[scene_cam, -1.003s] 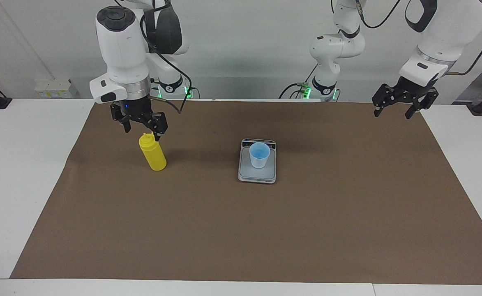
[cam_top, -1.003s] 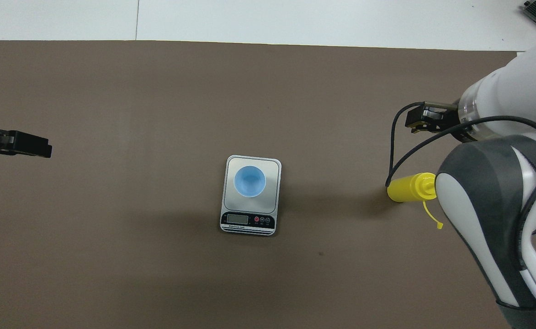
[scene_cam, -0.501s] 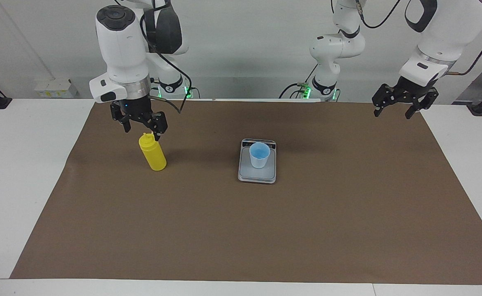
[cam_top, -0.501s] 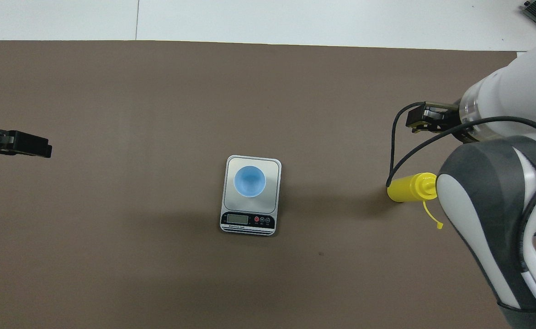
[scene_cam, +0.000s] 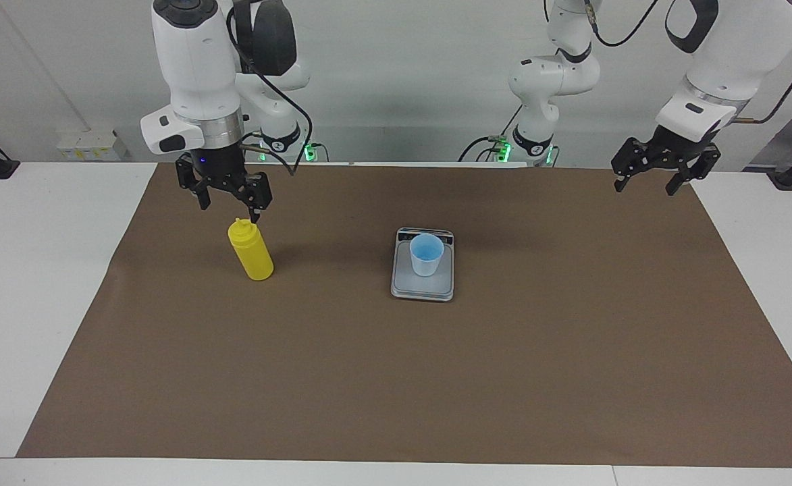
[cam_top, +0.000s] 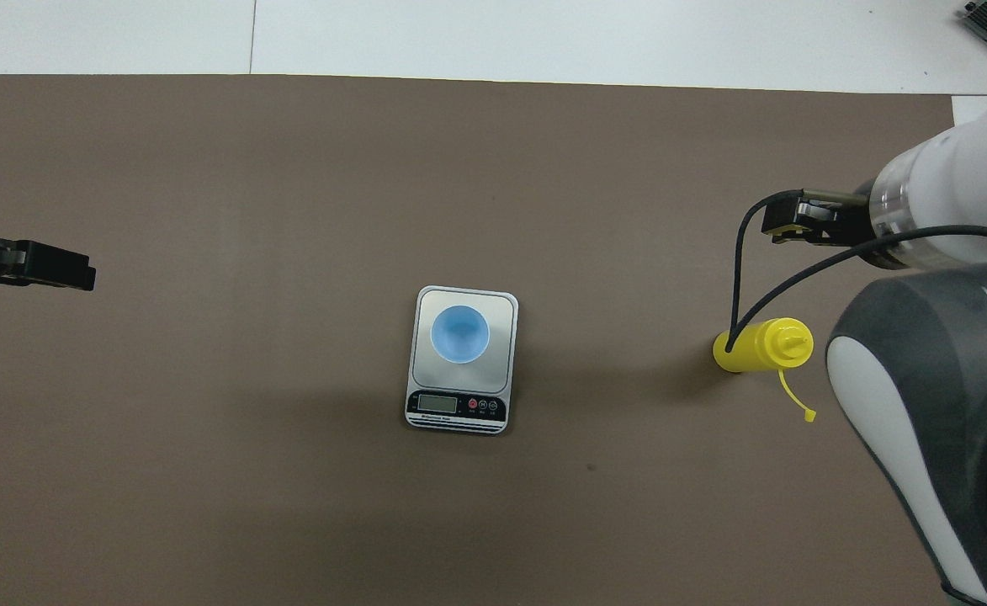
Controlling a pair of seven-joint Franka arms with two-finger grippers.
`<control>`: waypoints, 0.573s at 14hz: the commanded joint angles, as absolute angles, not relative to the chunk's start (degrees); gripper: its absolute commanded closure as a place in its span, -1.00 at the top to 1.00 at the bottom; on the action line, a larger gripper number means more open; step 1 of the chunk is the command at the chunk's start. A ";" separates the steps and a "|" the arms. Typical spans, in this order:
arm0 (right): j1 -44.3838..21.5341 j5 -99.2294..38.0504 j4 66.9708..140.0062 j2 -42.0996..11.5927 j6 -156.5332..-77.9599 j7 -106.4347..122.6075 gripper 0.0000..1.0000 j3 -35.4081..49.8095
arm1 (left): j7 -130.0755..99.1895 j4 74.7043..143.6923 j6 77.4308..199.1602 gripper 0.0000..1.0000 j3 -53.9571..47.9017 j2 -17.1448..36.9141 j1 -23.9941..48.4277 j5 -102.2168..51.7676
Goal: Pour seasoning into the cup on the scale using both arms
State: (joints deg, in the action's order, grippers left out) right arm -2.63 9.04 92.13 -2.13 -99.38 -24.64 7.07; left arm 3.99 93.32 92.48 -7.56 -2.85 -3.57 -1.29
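The yellow seasoning bottle (scene_cam: 251, 251) (cam_top: 758, 347) stands upright on the brown mat toward the right arm's end, its cap strap (cam_top: 796, 402) hanging loose. My right gripper (scene_cam: 228, 206) (cam_top: 798, 220) hangs open well above the nozzle, off to one side, and holds nothing. The light-blue cup (scene_cam: 427, 255) (cam_top: 459, 333) sits on the silver-grey scale (scene_cam: 423, 287) (cam_top: 502, 312) at mid-table, with the display strip (cam_top: 456, 406) on the side nearer the robots. My left gripper (scene_cam: 643, 188) (cam_top: 54, 268) waits open in the air over the mat's corner at the left arm's end.
A brown mat (scene_cam: 396, 378) covers most of the white table (scene_cam: 38, 283). A black cable (cam_top: 741, 278) from the right arm loops down over the bottle in the overhead view. A small dark speck (cam_top: 591, 467) lies on the mat nearer the robots than the scale.
The right gripper has risen, still open, so the bottle's nozzle now shows fully from overhead. Bottle, cup, scale and left arm have not moved.
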 commanded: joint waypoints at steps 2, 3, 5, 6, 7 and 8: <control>-1.58 9.14 93.78 -0.44 -100.11 -21.62 1.00 7.12 | 4.22 94.57 92.46 1.00 -7.73 -4.22 -4.22 -1.85; -1.32 9.05 93.78 -0.44 -100.19 -21.53 1.00 7.12 | 4.22 94.57 92.55 1.00 -7.73 -4.22 -4.22 -1.76; -1.23 7.66 93.69 -0.44 -100.28 -21.88 1.00 7.03 | 4.22 94.57 92.55 1.00 -7.73 -4.22 -4.13 -1.76; -0.80 5.82 93.69 -0.53 -100.20 -22.06 1.00 6.86 | 4.22 94.57 92.55 1.00 -7.73 -4.22 -4.22 -1.84; 0.08 4.06 93.69 -0.53 -100.20 -22.06 1.00 6.86 | 4.22 94.57 92.55 1.00 -7.73 -4.22 -4.22 -1.76; 0.96 3.35 93.69 -0.53 -100.20 -22.15 1.00 6.86 | 4.22 94.57 92.46 1.00 -7.73 -4.22 -4.22 -1.76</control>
